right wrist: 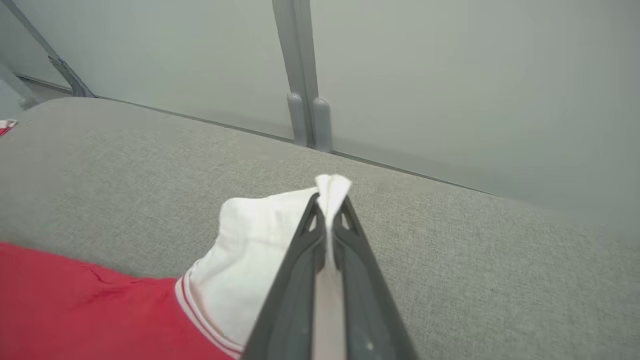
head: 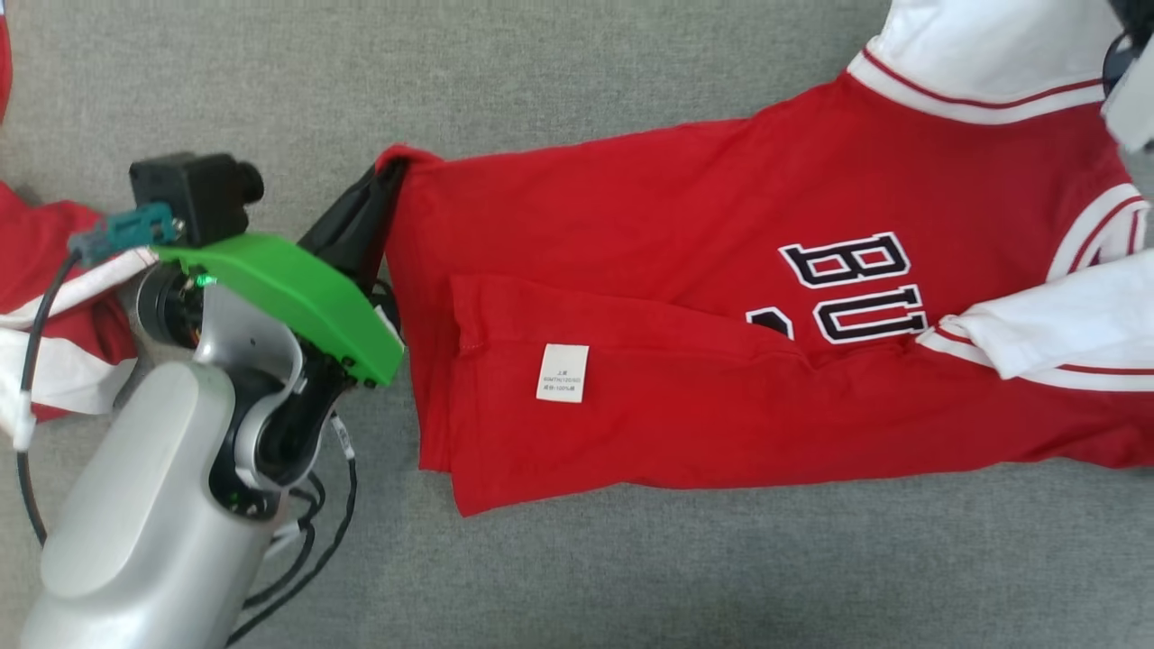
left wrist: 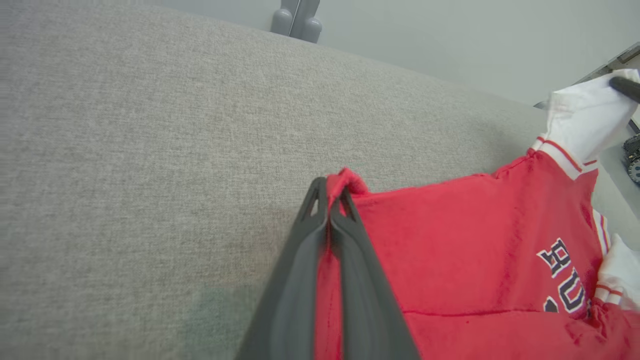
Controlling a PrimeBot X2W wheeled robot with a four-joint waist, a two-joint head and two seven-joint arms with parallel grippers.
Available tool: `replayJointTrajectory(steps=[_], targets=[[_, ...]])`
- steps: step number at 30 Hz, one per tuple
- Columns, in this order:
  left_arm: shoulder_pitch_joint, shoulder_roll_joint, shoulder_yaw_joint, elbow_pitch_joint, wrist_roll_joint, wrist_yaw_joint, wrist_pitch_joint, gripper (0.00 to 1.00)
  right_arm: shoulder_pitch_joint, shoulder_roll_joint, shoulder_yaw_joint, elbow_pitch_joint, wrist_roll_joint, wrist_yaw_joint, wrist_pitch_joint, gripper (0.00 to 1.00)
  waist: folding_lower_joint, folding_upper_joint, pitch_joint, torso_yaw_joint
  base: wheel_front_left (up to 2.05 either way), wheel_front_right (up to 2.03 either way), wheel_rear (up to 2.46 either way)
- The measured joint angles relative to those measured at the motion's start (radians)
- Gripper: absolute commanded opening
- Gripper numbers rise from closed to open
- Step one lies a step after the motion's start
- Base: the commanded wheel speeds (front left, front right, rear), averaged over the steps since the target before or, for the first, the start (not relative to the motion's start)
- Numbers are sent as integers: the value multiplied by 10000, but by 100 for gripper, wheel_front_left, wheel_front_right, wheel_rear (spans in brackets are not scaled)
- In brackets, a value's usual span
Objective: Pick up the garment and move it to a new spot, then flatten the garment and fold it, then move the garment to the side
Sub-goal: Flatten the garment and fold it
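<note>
1. A grey fabric surface [head: 631, 81] spans the head view.
2. The red garment [head: 685, 216] lies across the centre and right of that view.
3. The left gripper [left wrist: 330, 192], at the centre of its wrist view, is clamped on a red hem corner.
4. The right gripper [right wrist: 330, 200], mid-frame in its wrist view, pinches the tip of a white sleeve [right wrist: 250, 240].
5. A white label [head: 563, 372] sits at lower centre of the head view.

**Robot test station in a laboratory-like room.** A broad work surface [right wrist: 500, 260] covered in grey woven fabric meets a bare pale wall [right wrist: 475, 75] with a grey metal post [right wrist: 295, 50] and a slanted strut [right wrist: 60, 65]. A silver robot arm [head: 153, 505] carries a green bracket [head: 288, 297], a black camera [head: 194, 194] and loose cables [head: 350, 491].
</note>
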Motion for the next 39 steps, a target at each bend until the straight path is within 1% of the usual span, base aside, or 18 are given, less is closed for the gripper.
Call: replayJointTrajectory(steps=[3, 7, 10, 13, 18, 21, 26, 28, 29, 30, 31, 32, 35, 39], targets=[[680, 67, 128, -602, -251, 169, -146, 0, 1297, -165, -324, -738, 199, -2, -686, 0, 0, 0, -302, -129, 0, 0, 0], [1844, 268, 370, -1561, -458, 533, -353, 0, 3289, -121, -934, -1542, 351, -4, -1388, 0, 0, 0, -750, -342, 0, 0, 0], [2864, 314, 721, -2293, -794, 894, -593, 0, 4814, 65, -1415, -2073, 316, -6, -1662, 0, 0, 0, -1115, -566, 0, 0, 0], [3789, 351, 872, -2769, -1049, 1168, -698, 0, 5815, 543, -1670, -2424, 203, -6, -1758, 0, 0, 0, -1343, -844, 0, 0, 0], [4688, 169, 930, -3060, -1396, 1340, -953, 0, 6710, 1193, -1985, -2487, -29, -6, -1822, 0, 0, 0, -1653, -1168, 0, 0, 0], [5090, 134, 840, -2974, -1404, 1367, -1037, 0, 6984, 1436, -1992, -2324, -148, -6, -1856, 0, -1, 0, -1800, -1260, 0, 0, 0], [5532, -27, 732, -2947, -1478, 1296, -1298, 0, 7079, 1574, -1931, -1979, -345, -8, -1950, 0, 0, 0, -1981, -1313, 0, 0, 0], [5675, -54, 665, -2872, -1459, 1313, -1348, 0, 7071, 1549, -1918, -1697, -652, -6, -1956, 0, -1, 0, -2018, -1315, 0, 0, 0], [5742, -79, 606, -2759, -1404, 1390, -1396, 15, 7068, 1522, -1879, -1509, -826, -6, -1956, 44, 0, 0, -2038, -1308, 0, 0, 0], [5787, -58, 554, -2577, -1198, 1450, -1463, 29, 7068, 1517, -1854, -1290, -938, -6, -1948, 93, -1, 0, -2061, -1294, 0, 0, 0], [5810, -36, 533, -2431, -1005, 1469, -1578, 54, 7069, 1511, -1783, -1154, -1020, -8, -1927, 100, -1, 0, -2084, -1278, 0, 0, 0], [5830, -46, 497, -2259, -953, 1459, -1678, 100, 7077, 1499, -1720, -1009, -1137, -8, -1904, 100, -1, 0, -2117, -1254, 0, 0, 0], [5920, -207, 430, -1603, -802, 1302, -2155, 100, 7253, 1438, -1701, -665, -1450, -6, -1868, 100, 0, 0, -2261, -1183, 0, 0, 0], [6233, -372, 326, -911, -610, 1072, -2725, 100, 7541, 1465, -2104, -518, -1904, -6, -2057, 100, -1, 0, -2554, -1126, 0, 0, 0]])
